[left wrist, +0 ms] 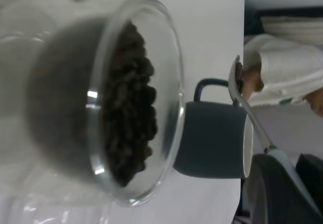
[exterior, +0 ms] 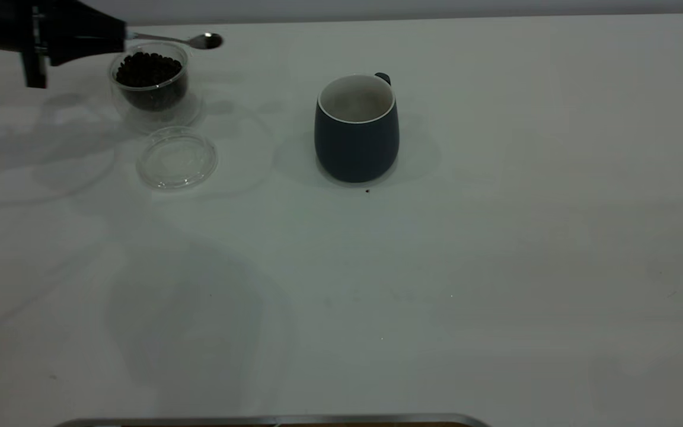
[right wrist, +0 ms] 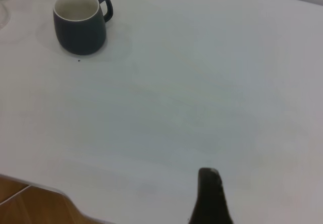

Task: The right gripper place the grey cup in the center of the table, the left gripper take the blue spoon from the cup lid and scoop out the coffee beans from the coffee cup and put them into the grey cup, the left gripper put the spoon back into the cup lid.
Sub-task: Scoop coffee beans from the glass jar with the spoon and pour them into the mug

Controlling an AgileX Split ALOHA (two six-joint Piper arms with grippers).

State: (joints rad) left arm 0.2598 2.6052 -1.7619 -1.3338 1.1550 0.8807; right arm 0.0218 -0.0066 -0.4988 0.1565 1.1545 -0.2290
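The grey cup point(exterior: 356, 127) point(left wrist: 214, 141) point(right wrist: 79, 24) stands upright mid-table, its inside looking empty. To its left is the glass coffee cup point(exterior: 150, 80) point(left wrist: 131, 103), filled with coffee beans point(exterior: 149, 68) point(left wrist: 128, 108). In front of it the clear cup lid point(exterior: 176, 158) lies flat with nothing on it. My left gripper point(exterior: 119, 37) point(left wrist: 282, 183) hovers at the far left, just above the coffee cup's back rim, shut on the blue spoon point(exterior: 199, 40) point(left wrist: 252, 118). The spoon's bowl sticks out to the right beyond the glass. My right gripper point(right wrist: 209, 183) shows only in its wrist view, well away from the grey cup.
A small dark speck point(exterior: 367, 191) lies just in front of the grey cup. The table's front edge point(exterior: 270, 420) has a metal strip. A person's white sleeve point(left wrist: 287, 72) shows beyond the table's right end. White tabletop point(exterior: 525, 237) stretches right of the mug.
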